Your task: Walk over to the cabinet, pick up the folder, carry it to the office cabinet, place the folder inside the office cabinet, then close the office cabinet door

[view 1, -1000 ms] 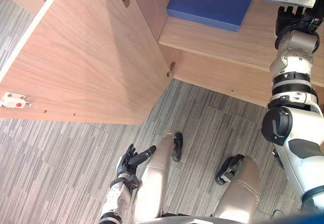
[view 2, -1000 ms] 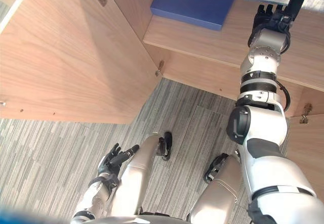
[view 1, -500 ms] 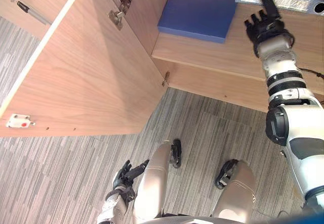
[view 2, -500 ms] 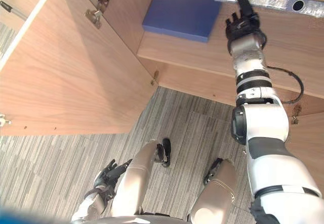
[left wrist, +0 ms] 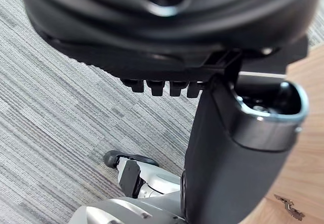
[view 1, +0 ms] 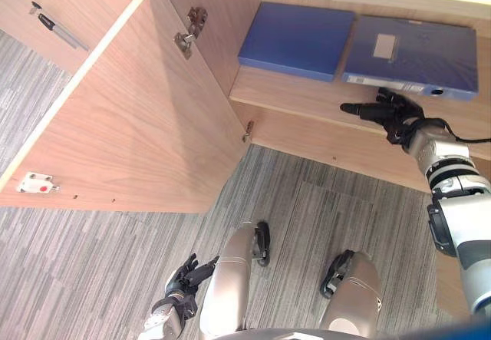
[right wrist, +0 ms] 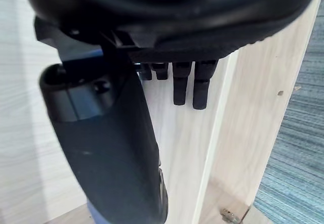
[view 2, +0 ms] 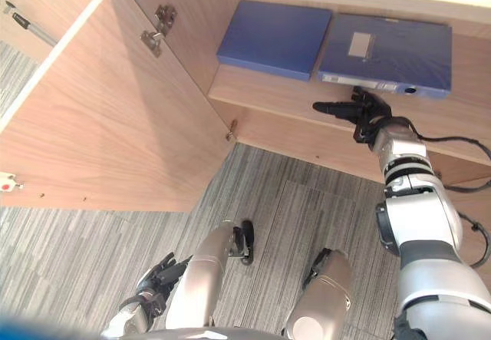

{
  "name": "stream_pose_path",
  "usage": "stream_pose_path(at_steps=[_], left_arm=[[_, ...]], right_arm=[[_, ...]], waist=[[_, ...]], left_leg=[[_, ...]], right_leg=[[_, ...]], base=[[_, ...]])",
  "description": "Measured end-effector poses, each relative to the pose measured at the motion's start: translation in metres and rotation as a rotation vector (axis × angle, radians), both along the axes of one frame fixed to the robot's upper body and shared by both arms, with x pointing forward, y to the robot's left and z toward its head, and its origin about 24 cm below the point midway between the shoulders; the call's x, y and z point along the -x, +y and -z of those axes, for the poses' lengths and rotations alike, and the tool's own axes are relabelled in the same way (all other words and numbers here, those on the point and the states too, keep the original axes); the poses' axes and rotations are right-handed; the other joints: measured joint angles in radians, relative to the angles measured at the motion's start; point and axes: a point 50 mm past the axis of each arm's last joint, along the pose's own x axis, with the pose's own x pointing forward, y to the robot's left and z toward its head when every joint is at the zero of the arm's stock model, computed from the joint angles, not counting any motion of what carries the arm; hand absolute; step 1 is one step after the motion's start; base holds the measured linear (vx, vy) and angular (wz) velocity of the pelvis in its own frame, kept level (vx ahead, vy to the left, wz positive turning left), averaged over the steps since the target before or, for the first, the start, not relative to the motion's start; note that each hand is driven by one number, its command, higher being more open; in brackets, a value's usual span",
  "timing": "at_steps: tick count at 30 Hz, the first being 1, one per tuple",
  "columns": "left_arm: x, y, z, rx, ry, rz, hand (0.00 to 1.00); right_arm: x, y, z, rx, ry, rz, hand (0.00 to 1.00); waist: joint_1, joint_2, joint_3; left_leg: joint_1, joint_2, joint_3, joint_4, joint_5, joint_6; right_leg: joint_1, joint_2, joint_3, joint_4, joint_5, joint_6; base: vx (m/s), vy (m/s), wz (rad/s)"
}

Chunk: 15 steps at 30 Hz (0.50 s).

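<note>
A blue folder with a pale label lies flat on the office cabinet's shelf, to the right of a plain blue folder. My right hand hovers just in front of the labelled folder, over the shelf's front edge. It is open, with straight fingers pointing left and nothing in them; the right wrist view shows those fingers against pale wood. The cabinet door stands wide open at the left. My left hand hangs low over the carpet, open and idle.
The open door reaches far out over the grey striped carpet on my left. Hinges sit on its inner edge and a white latch near its outer corner. A slim bar handle shows on the panel behind it.
The right hand pushed the labelled folder onto the shelf, let go of it, and drew back down to the shelf's front edge. The view has tilted up toward the cabinet.
</note>
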Motion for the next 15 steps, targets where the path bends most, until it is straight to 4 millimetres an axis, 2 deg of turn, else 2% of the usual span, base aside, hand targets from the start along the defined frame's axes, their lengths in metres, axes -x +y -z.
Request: stream_pose_path(at_steps=[3,7,11,15], left_arm=[[0.002,0.005,0.001,-0.004,0.008,0.003,1.00],[0.006,0.009,0.001,-0.001,0.017,-0.011,1.00],[0.010,0.012,0.002,0.005,0.023,-0.024,1.00],[0.013,0.012,0.004,0.004,0.033,-0.027,1.00]], right_arm=[[0.006,-0.001,0.016,-0.017,0.032,-0.014,1.00],[0.012,-0.003,0.029,0.080,0.102,-0.079,1.00],[0.015,0.000,0.036,0.258,0.155,-0.162,1.00],[0.015,0.007,0.043,0.248,0.153,-0.187,1.00]], waist=[[0.002,-0.017,-0.010],[0.003,-0.033,-0.018],[0.002,-0.047,-0.024],[0.002,-0.050,-0.026]], left_leg=[[0.004,0.008,0.005,-0.001,0.000,0.000],[0.021,0.021,0.019,-0.011,-0.001,0.001],[0.029,0.027,0.028,-0.015,-0.003,0.003],[0.046,0.043,0.044,-0.035,-0.002,0.004]], right_leg=[[0.001,0.007,0.002,-0.005,0.003,-0.004],[0.012,0.018,0.006,-0.025,0.016,-0.005],[0.014,0.024,0.013,-0.036,0.022,-0.004],[0.020,0.043,0.021,-0.067,0.041,-0.004]], base=[[0.01,0.006,-0.07],[0.01,0.016,-0.11],[0.02,0.018,-0.07],[0.03,0.007,-0.15]])
